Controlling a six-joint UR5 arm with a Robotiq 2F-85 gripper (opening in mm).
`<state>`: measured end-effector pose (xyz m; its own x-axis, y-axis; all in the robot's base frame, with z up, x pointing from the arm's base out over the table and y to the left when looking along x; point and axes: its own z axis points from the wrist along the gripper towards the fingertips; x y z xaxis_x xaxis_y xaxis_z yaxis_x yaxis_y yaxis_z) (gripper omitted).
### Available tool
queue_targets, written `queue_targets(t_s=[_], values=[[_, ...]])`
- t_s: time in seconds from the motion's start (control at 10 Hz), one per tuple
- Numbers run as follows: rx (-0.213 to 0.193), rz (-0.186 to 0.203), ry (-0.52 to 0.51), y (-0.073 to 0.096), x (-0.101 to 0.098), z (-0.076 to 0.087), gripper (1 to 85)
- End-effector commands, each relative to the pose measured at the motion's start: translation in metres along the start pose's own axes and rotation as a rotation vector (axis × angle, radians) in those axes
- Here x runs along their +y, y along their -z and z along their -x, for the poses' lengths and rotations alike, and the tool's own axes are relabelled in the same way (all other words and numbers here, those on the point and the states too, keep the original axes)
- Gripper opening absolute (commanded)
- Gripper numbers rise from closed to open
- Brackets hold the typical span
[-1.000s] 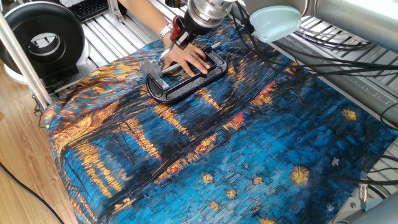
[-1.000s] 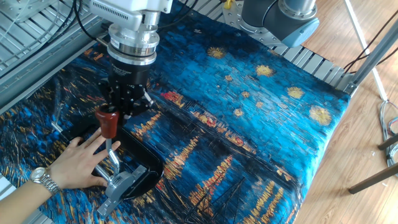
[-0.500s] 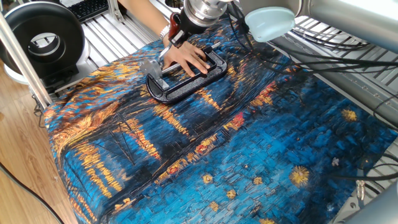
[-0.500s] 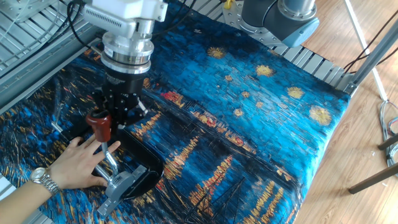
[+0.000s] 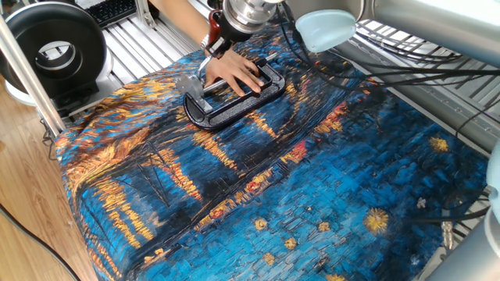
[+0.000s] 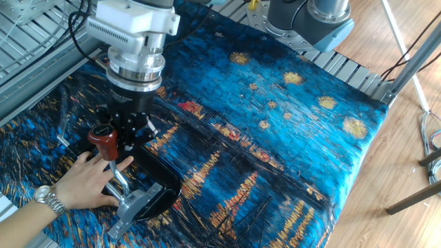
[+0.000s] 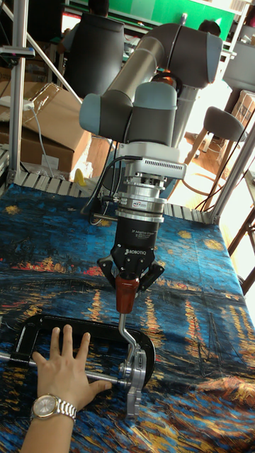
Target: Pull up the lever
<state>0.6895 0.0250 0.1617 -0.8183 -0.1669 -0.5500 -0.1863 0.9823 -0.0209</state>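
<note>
Red plastic caps the lever (image 7: 125, 322), a thin curved silver arm standing over its bracket; my claw (image 7: 127, 285) pushes against that tip. Beside it, a hand (image 7: 65, 374) steadies the black clamp frame (image 5: 234, 97) on swirling blue-and-gold cloth (image 6: 275, 138).

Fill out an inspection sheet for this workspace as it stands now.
Surface: table under a blue and orange painted cloth.
Job's things: lever with red tip raised, hinged at a silver bracket on the black clamp frame.
Clutter: nothing seen on the cloth apart from the clamp.
Gripper: gripper shut, pushing against the lever's red tip.
Person: hand with a wristwatch pressing on the clamp frame.
Cables: black cables run along the arm and table edge.
Surroundings: black round device, cardboard box.
</note>
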Motion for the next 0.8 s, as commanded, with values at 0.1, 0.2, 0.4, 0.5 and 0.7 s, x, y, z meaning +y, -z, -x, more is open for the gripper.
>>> queue_targets(t_s=[0.1,0.2,0.4,0.5,0.7], values=[[0.053,0.040,-0.061,0.013,0.008,-0.020,10.3],[0.117,0.056,-0.065,0.025,0.017,-0.044,11.0],[0.205,0.054,-0.062,0.037,0.015,-0.075,15.3],[0.187,0.059,-0.066,0.039,0.017,-0.073,15.3],[0.203,-0.001,-0.099,0.045,0.008,-0.083,1.3]])
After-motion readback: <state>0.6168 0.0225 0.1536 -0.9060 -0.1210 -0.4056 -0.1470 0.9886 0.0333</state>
